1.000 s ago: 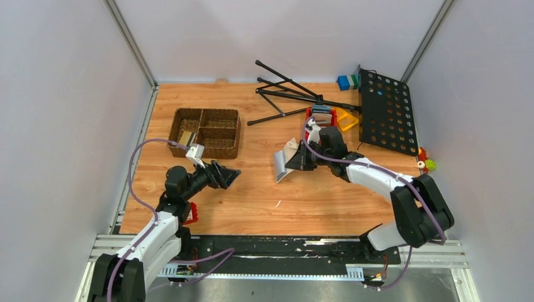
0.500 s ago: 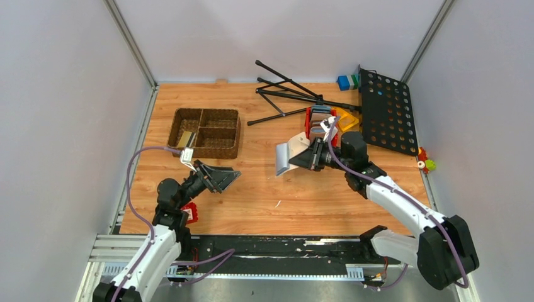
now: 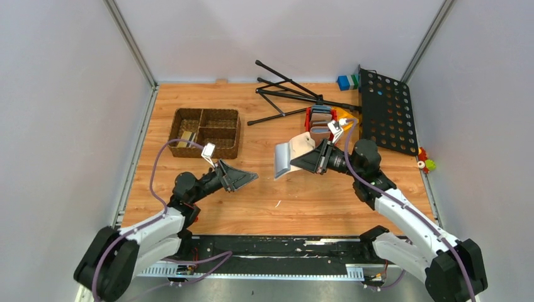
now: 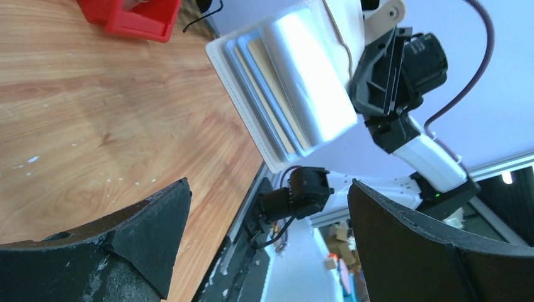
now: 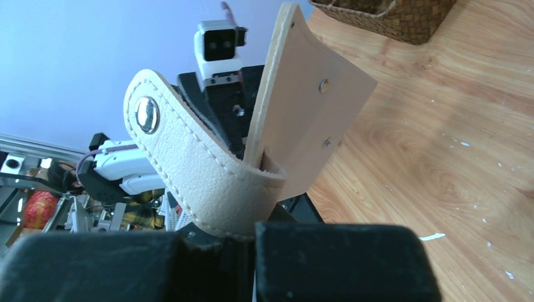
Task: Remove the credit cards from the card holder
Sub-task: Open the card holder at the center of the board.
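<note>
My right gripper (image 3: 303,159) is shut on the beige card holder (image 3: 288,156) and holds it open above the table, its pale blue-grey inside turned towards my left arm. In the right wrist view the fingers (image 5: 340,261) pinch the holder (image 5: 302,119) at the root of its strap tab (image 5: 189,157). In the left wrist view the holder (image 4: 302,69) hangs ahead, with tan and whitish credit cards (image 4: 272,94) edge-on in its pockets. My left gripper (image 3: 246,180) is open and empty, a short way left of the holder, its jaws wide apart (image 4: 271,245).
A brown woven basket (image 3: 228,151) stands at the back left with a flat tan thing (image 3: 181,143) in its left compartment. A red rack (image 3: 310,116) with other wallets, a black tripod (image 3: 286,94) and a perforated black panel (image 3: 385,110) lie behind the right arm.
My left gripper has moved right, closer to the card holder. My right arm has drawn its wrist back to the right while the holder stays lifted at about the same spot.
</note>
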